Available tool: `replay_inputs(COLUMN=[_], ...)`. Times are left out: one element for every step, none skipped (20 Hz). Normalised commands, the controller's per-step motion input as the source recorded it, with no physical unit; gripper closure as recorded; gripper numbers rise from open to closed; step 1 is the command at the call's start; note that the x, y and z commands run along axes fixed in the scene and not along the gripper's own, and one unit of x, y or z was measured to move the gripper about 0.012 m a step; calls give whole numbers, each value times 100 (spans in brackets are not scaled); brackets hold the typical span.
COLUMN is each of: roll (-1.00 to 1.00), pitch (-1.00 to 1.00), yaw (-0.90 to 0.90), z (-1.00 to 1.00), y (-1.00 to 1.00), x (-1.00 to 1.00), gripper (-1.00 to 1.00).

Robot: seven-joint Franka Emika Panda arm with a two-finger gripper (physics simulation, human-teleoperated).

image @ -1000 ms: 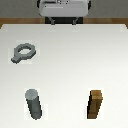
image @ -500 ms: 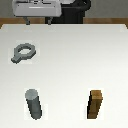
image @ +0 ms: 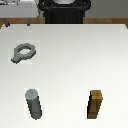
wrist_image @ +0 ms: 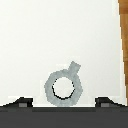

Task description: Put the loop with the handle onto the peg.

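Note:
The loop with the handle is a flat grey ring with a stubby tab. It lies on the white table at the exterior view's left. In the wrist view the loop lies flat between and just beyond my two dark fingertips. My gripper is open and empty, high above the loop. In the exterior view only part of the gripper shows, at the top left corner. The peg is an upright grey cylinder near the front left, well apart from the loop.
A brown square wooden block stands upright at the front right of the exterior view. The robot's dark base is at the far edge of the table. A brown strip runs along one side of the wrist view.
My gripper has moved from the top middle toward the exterior view's left, to above the loop. The loop, peg and block have not moved.

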Motion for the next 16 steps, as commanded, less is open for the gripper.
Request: replay_inputs(roll=[0,0,0,0,0,0,0,0,0,0,0,0,0,0,0,0], pitch=[0,0,0,0,0,0,0,0,0,0,0,0,0,0,0,0], yaw=[0,0,0,0,0,0,0,0,0,0,-15,-15,-15,0,0,-75], z=[0,0,0,0,0,0,0,0,0,0,0,0,0,0,0,0], y=[0,0,0,0,0,0,0,0,0,0,0,0,0,0,0,0], x=[0,100,100,100,0,100,0,100,100,100,100,0,0,0,0,0], gripper=[-100,-100,-100,-100,-100,-100,-100,-100,-100,-100,-100,-100,-100,-100,-100,-100])
